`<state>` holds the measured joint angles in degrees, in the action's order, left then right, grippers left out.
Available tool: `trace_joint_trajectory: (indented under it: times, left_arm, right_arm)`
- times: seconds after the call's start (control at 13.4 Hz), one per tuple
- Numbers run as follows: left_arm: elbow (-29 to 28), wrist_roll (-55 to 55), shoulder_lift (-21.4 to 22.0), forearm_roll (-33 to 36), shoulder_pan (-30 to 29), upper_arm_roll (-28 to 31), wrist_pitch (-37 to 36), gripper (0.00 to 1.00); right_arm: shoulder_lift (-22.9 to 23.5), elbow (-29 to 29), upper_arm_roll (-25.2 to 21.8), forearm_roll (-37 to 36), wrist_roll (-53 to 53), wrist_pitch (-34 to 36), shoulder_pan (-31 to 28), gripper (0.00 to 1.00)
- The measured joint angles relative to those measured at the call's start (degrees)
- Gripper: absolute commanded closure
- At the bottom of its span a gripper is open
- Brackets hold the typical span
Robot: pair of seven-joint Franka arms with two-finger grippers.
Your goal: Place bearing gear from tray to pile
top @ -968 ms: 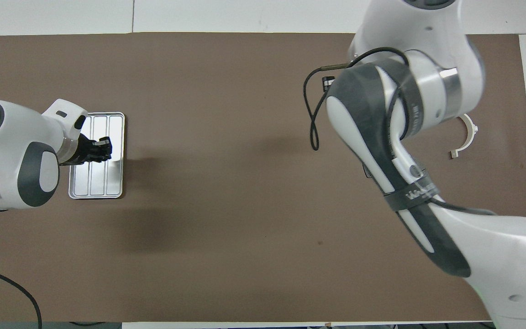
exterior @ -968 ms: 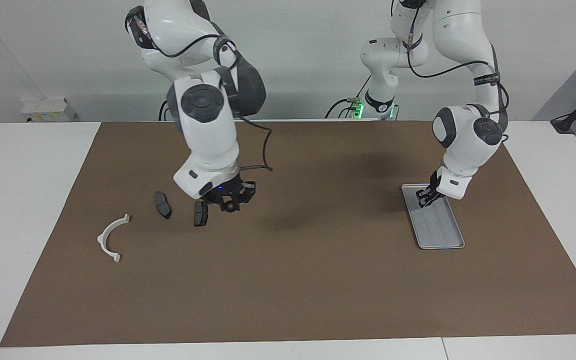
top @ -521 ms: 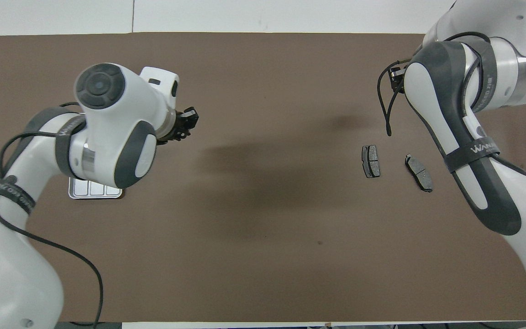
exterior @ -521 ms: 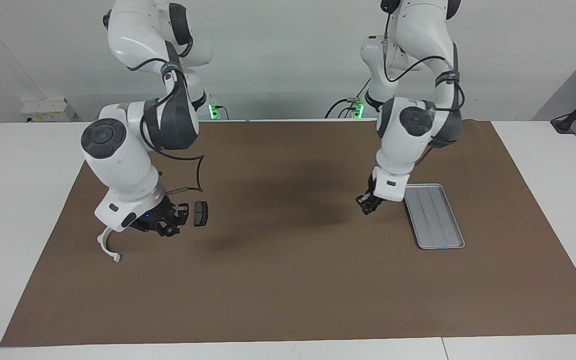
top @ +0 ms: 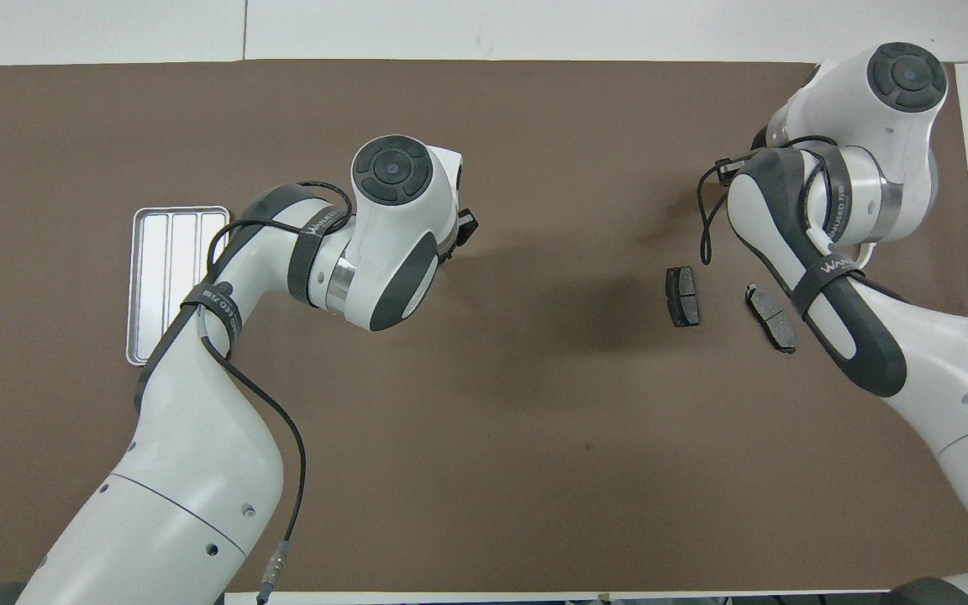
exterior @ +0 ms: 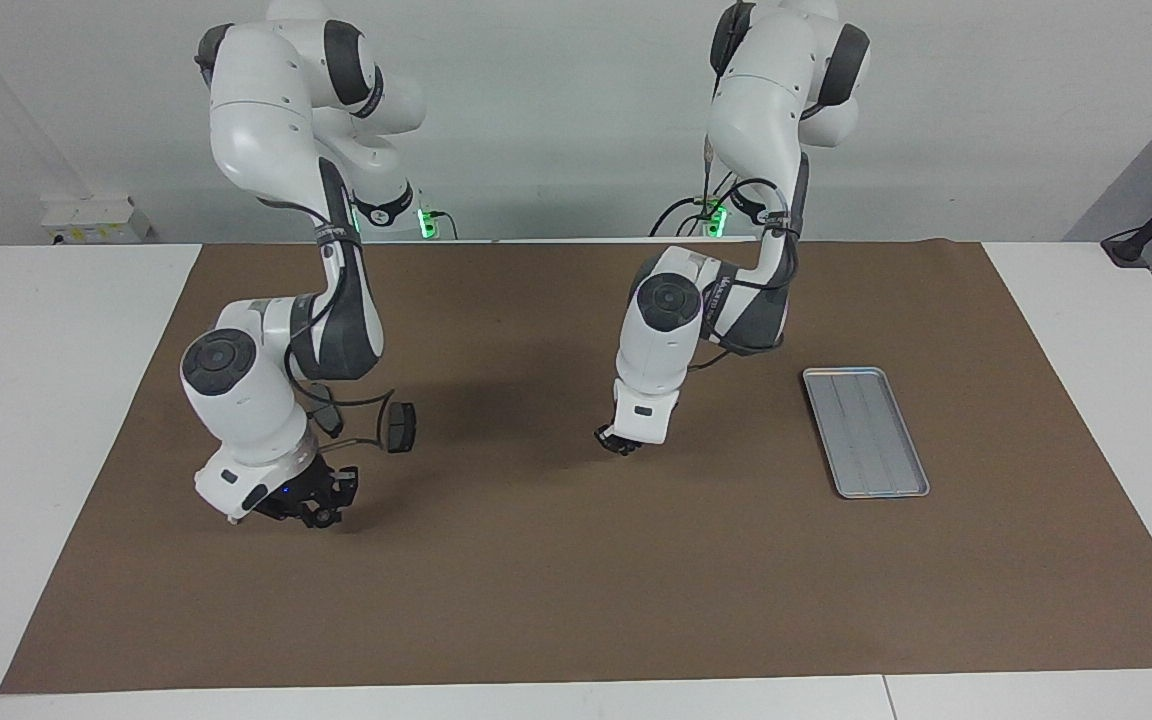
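The silver tray [exterior: 866, 478] [top: 138, 286] lies bare toward the left arm's end of the mat. The pile lies toward the right arm's end: two dark brake pads [exterior: 400, 427] [top: 682, 296], [exterior: 327, 421] [top: 770, 318] and a white bracket [top: 867, 252], mostly hidden by the right arm. My right gripper [exterior: 316, 512] hangs low over the mat beside the bracket, shut on a small dark round part, the bearing gear [exterior: 320, 517]. In the overhead view the arm hides that gripper. My left gripper [exterior: 619, 443] [top: 465, 227] is shut on something small, low over the mat's middle.
A brown mat [exterior: 576, 580] covers most of the white table. Cables loop from both wrists close to the mat. The left forearm crosses over one long edge of the tray in the overhead view.
The right gripper carried the dark part from over the brake pads to beside the bracket and came lower. The left gripper, shut throughout, swung from the tray to over the mat's middle.
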<state>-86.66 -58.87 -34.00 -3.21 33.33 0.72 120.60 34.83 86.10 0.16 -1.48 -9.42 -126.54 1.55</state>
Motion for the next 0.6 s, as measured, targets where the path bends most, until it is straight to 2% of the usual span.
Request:
trace_joint_trajectory:
  times: [0.52,0.6]
  left_arm:
    - [-1.58,-3.38,-0.50,0.02,0.17,0.08,2.44,0.94]
    - [-2.03,-3.50,-0.50,0.02,0.19,0.08,2.88,0.92]
  right_arm:
    - [2.59,0.75,0.02,-0.02,-0.51,-5.31,-0.48,1.00]
    - [2.68,0.81,0.03,-0.02,-0.51,-5.32,-0.48,0.57]
